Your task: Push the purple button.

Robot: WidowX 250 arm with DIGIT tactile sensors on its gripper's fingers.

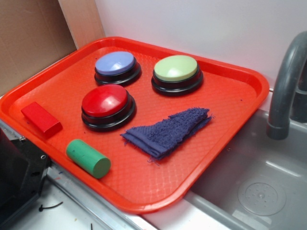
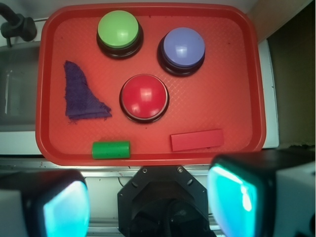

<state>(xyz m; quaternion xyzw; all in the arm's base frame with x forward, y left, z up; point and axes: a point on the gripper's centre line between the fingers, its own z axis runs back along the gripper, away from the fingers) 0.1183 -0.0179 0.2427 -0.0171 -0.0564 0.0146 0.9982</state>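
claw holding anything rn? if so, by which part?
Nothing is held. In the wrist view the claw is open, with an empty gap between its fingers, well back from the red tray. The purple button sits untouched.

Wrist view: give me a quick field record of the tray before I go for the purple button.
target: purple button, far right on red tray, untouched
neighbours: green button, red button
loose items: blue cloth, green cylinder, red block
gripper: jaws apart, outside the tray's near edge, holding nothing
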